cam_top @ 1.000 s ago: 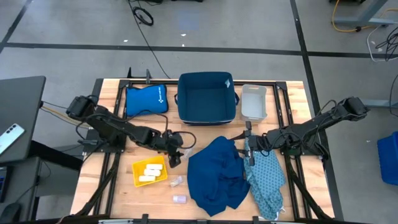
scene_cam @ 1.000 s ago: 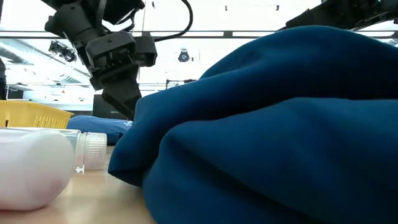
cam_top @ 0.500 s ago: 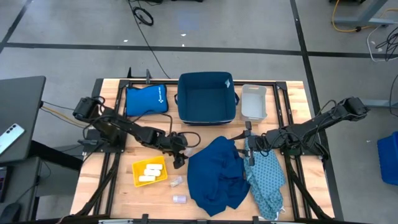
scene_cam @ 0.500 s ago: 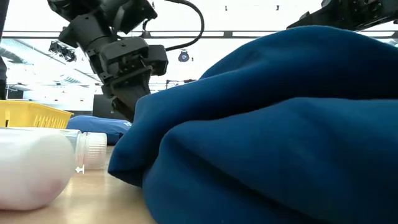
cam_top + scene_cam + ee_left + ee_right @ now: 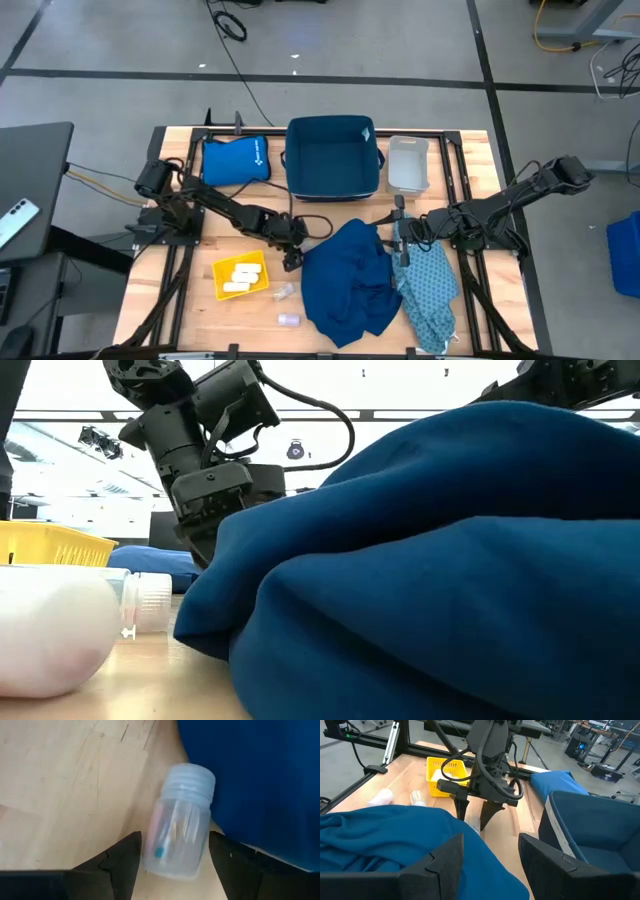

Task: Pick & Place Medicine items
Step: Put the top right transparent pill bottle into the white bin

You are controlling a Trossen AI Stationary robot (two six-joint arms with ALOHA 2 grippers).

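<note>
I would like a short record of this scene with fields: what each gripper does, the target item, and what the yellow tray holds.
left gripper: open, fingers either side of a small clear plastic bottle lying on the wooden table, beside the dark blue cloth
right gripper: open, above the cloths, waiting
yellow plastic tray: holds cream-white oblong packs
</note>
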